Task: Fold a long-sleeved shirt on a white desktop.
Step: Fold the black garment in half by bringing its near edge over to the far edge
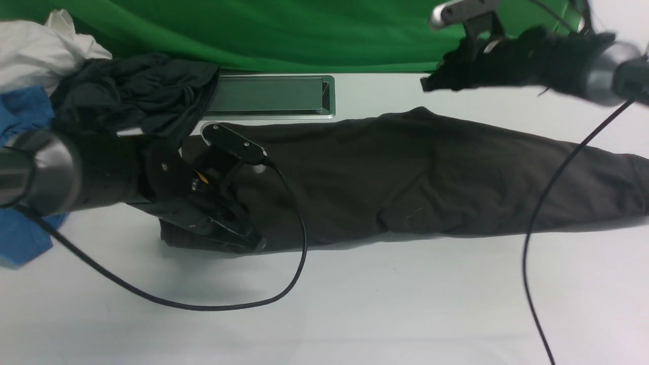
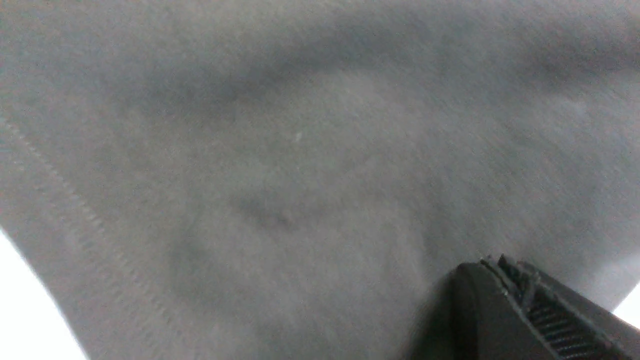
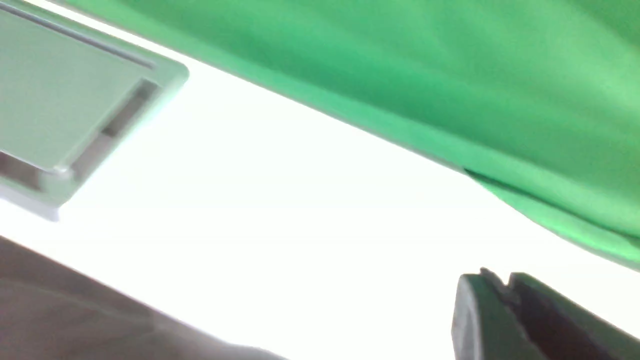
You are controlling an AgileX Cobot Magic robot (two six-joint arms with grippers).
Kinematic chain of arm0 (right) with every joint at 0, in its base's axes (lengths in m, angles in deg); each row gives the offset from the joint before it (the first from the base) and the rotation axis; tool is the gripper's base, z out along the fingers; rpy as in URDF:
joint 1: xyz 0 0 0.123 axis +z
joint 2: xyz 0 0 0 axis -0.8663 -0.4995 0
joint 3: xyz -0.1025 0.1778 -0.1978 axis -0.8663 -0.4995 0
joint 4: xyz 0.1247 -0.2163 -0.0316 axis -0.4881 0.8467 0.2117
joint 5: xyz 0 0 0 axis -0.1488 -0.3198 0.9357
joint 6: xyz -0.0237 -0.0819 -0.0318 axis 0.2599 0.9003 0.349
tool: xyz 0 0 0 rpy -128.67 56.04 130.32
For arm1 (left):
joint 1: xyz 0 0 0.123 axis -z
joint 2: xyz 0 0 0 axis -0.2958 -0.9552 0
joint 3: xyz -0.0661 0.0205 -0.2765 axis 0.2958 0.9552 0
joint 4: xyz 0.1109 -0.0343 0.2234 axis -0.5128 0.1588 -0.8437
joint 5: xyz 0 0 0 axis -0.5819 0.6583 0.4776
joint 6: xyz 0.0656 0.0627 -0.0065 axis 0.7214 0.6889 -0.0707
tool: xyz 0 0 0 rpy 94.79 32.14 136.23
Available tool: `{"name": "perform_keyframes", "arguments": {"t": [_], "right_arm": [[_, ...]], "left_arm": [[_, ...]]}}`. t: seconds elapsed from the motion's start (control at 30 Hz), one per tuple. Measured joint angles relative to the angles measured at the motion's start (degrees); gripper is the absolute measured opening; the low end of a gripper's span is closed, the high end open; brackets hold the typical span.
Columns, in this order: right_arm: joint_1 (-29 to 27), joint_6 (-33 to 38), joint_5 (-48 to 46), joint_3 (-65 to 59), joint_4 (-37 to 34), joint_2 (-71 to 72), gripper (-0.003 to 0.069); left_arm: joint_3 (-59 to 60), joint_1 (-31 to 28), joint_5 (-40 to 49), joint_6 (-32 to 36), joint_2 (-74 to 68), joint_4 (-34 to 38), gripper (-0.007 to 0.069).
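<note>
The white desktop (image 1: 355, 314) is being spanned side to side by the long-sleeved shirt (image 1: 431, 177), already narrowed to a long strip. Its left end is being pressed by the left gripper (image 1: 253, 242), jaws clenched; whether cloth is nipped can't be told. The right gripper (image 1: 427, 84), nearly closed & empty, is being held high. Prob. next: a crosswise fold, w/ the right end needing to be grasped.

The white desktop (image 1: 355, 314) carries the long-sleeved shirt (image 1: 431, 177), spread flat, beside heaped garments (image 1: 127, 91).

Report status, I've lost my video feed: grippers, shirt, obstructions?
Left gripper shut, low on shirt. Right gripper shut, empty, raised. Shirt in long strip on desktop. Cables cross it.
</note>
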Motion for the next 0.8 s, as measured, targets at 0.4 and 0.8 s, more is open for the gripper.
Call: {"name": "perform_keyframes", "arguments": {"t": [0.4,0.8], "right_arm": [[8.23,3.06,-35.39,11.26,-2.07,-0.63,0.0037],[7.36,5.59,-20.06,15.87,-2.00,-14.80,0.0035]], "left_arm": [[-6.63,-6.73,9.53,-17.68,21.19,-10.88,0.0018],[-6.11,-7.75,22.07,-13.22,22.66,-2.39,0.0018]]}}
